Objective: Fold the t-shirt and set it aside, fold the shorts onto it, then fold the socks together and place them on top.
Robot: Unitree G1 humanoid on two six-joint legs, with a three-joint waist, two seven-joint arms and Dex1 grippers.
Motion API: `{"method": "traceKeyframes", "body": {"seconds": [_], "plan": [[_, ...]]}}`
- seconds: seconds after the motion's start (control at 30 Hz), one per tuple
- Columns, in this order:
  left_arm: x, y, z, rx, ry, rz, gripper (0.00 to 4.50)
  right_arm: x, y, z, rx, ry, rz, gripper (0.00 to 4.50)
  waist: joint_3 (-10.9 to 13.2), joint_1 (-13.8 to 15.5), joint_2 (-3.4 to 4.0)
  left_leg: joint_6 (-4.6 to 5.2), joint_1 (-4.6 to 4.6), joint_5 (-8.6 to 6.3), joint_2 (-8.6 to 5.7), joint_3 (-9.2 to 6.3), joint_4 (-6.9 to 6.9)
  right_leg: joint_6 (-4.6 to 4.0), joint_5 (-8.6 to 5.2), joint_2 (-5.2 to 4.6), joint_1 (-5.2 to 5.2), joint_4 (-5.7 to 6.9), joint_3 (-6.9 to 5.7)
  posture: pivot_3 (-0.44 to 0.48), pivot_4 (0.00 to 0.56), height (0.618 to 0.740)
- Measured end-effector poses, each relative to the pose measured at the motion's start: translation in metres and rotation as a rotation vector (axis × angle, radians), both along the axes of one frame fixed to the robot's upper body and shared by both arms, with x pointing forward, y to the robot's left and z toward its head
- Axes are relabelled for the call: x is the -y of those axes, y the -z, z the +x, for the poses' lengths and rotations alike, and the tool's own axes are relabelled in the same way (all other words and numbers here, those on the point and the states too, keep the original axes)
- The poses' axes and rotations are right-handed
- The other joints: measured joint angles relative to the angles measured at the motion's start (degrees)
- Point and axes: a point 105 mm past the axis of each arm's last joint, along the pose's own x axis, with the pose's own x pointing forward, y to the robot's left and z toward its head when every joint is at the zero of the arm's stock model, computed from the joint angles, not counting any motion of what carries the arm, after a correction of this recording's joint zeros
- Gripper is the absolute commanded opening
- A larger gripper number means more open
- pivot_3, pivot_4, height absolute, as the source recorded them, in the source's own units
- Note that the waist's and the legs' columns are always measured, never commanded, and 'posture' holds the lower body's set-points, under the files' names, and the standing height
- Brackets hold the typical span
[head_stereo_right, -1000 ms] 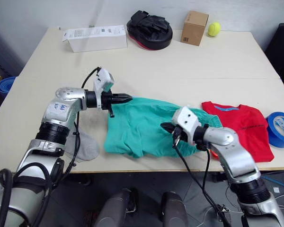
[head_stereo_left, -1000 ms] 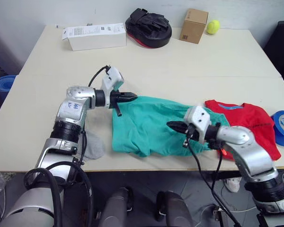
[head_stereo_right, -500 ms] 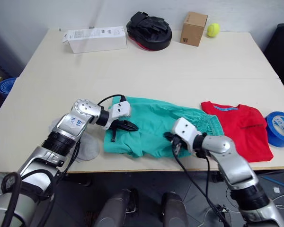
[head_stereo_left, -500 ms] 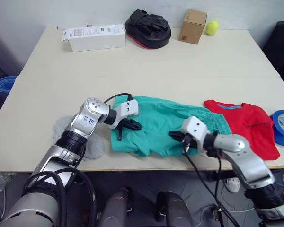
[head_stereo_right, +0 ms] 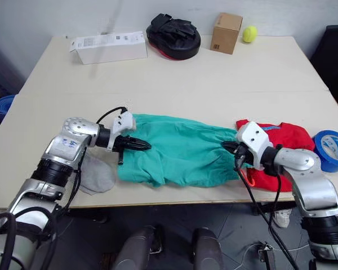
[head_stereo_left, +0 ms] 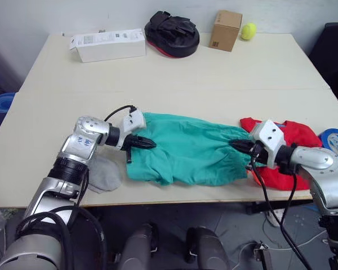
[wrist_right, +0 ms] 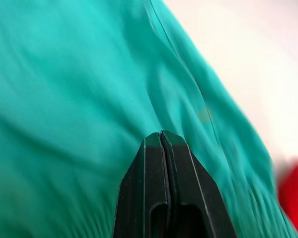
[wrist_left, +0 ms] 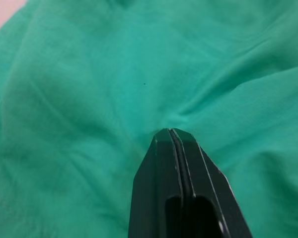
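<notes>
The teal-green shorts (head_stereo_left: pixel 186 153) lie stretched out sideways near the table's front edge. My left gripper (head_stereo_left: pixel 148 144) is shut and empty over their left end, and the cloth puckers at its tip (wrist_left: pixel 170 131). At the shorts' right end, my right gripper (head_stereo_left: pixel 236 145) is shut and empty over the fabric (wrist_right: pixel 160 134). The red t-shirt (head_stereo_right: pixel 296 135) lies folded just right of the shorts, partly under my right forearm. A light grey sock (head_stereo_left: pixel 101 175) rests at the front left, beneath my left arm.
At the table's right edge sits a blue tape roll (head_stereo_left: pixel 337 139). Along the far edge stand a white box (head_stereo_left: pixel 107 44), a black padded mitt (head_stereo_left: pixel 172 34), a cardboard box (head_stereo_left: pixel 225 29) and a tennis ball (head_stereo_left: pixel 248 31).
My right gripper has moved right, from the shorts' front middle to their right end by the t-shirt. The shorts lie about as long as before. My left gripper shifted toward the table's front edge.
</notes>
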Motion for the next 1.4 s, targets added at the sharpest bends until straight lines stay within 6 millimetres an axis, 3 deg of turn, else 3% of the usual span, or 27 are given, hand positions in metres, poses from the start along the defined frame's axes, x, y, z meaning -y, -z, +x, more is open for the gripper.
{"method": "traceKeyframes", "body": {"seconds": [0.1, 0.23, 0.3, 0.37, 0.43, 0.57, 0.9, 1.0, 1.13, 1.2, 1.33, 1.4], "plan": [[0.002, -0.013, -0.021, 0.009, 0.071, 0.010, 0.01, -0.024, 0.000, -0.007, -0.013, -0.067, 0.026, 0.03, 0.00, 0.08, 0.01, 0.04, 0.02, -0.02, -0.06, -0.02, 0.00, 0.04, 0.02, 0.00, 0.11, -0.09, 0.02, 0.000, 0.150, 0.740], [0.003, 0.028, -0.045, -0.048, 0.129, 0.143, 0.01, -0.048, 0.025, -0.012, -0.082, -0.094, 0.029, 0.03, 0.00, -0.06, 0.01, 0.03, 0.00, -0.03, -0.06, 0.04, -0.07, 0.04, 0.02, 0.03, 0.09, -0.26, 0.05, 0.000, 0.150, 0.740], [0.003, 0.046, -0.047, -0.054, 0.128, 0.213, 0.01, -0.054, 0.037, -0.012, -0.114, -0.089, 0.010, 0.03, 0.01, 0.10, 0.02, -0.06, -0.03, -0.04, -0.06, 0.04, -0.07, 0.00, 0.00, 0.02, 0.05, -0.29, 0.06, 0.000, 0.150, 0.740], [0.003, 0.051, -0.045, -0.004, 0.138, 0.255, 0.01, -0.054, 0.050, -0.013, -0.148, -0.077, -0.029, 0.03, 0.01, 0.26, 0.03, -0.25, -0.02, -0.14, -0.06, 0.04, -0.07, -0.03, -0.01, 0.01, 0.10, -0.43, 0.09, 0.000, 0.150, 0.740], [0.000, 0.051, -0.043, 0.050, 0.154, 0.287, 0.01, -0.048, 0.061, -0.015, -0.174, -0.067, -0.073, 0.03, -0.03, 0.23, 0.08, -0.25, 0.04, -0.16, -0.06, 0.10, -0.10, -0.03, -0.01, -0.01, 0.14, -0.49, 0.17, 0.000, 0.150, 0.740], [-0.009, 0.051, -0.036, 0.087, 0.140, 0.316, 0.01, -0.031, 0.062, -0.017, -0.177, -0.048, -0.118, 0.03, -0.33, 0.10, 0.30, -0.29, 0.21, -0.18, -0.05, 0.11, -0.19, -0.03, -0.01, -0.02, 0.21, -0.48, 0.19, 0.000, 0.150, 0.740], [-0.044, 0.051, -0.040, 0.085, 0.095, 0.388, 0.01, 0.039, 0.056, -0.009, -0.173, 0.101, -0.207, 0.03, -0.45, -0.11, 0.38, -0.17, 1.16, -0.29, -0.03, 0.19, -0.98, -0.22, -0.11, -0.01, 1.01, -1.10, 0.20, 0.000, 0.150, 0.740], [-0.047, 0.049, -0.040, 0.069, 0.083, 0.379, 0.01, 0.044, 0.052, -0.006, -0.159, 0.119, -0.198, 0.03, -0.46, -0.11, 0.40, -0.51, 1.15, -0.12, -0.01, 0.18, -1.11, -0.29, -0.16, 0.01, 0.90, -1.04, 0.17, 0.000, 0.150, 0.740], [-0.040, 0.043, -0.038, -0.026, 0.035, 0.277, 0.01, 0.040, 0.039, -0.007, -0.153, 0.137, -0.080, 0.03, -0.36, -0.01, 0.46, -0.45, 0.94, -0.06, 0.00, 0.17, -1.04, -0.29, -0.16, 0.03, 0.78, -0.97, 0.09, 0.000, 0.150, 0.740], [-0.026, 0.030, -0.036, -0.078, 0.033, 0.159, 0.01, 0.032, 0.026, -0.014, -0.138, 0.118, -0.013, 0.03, -0.30, 0.21, 0.42, -0.18, 0.83, 0.08, -0.01, 0.11, -0.97, -0.28, -0.15, 0.03, 0.77, -0.98, 0.05, 0.000, 0.150, 0.740], [0.004, -0.019, -0.024, -0.029, 0.061, -0.042, 0.01, 0.015, 0.000, -0.040, -0.133, 0.092, 0.103, 0.03, -0.27, 1.49, 0.32, -0.11, 0.79, 0.05, -0.03, 0.03, -0.92, -0.24, -0.13, 0.01, 0.87, -1.11, 0.03, 0.000, 0.150, 0.740], [0.013, -0.023, -0.019, -0.005, 0.060, -0.068, 0.01, 0.013, 0.000, -0.051, -0.161, 0.107, 0.129, 0.03, -0.28, 1.60, 0.33, -0.21, 0.83, -0.04, -0.06, 0.04, -0.93, -0.21, -0.11, 0.01, 0.93, -1.16, 0.03, 0.000, 0.150, 0.740]]}}
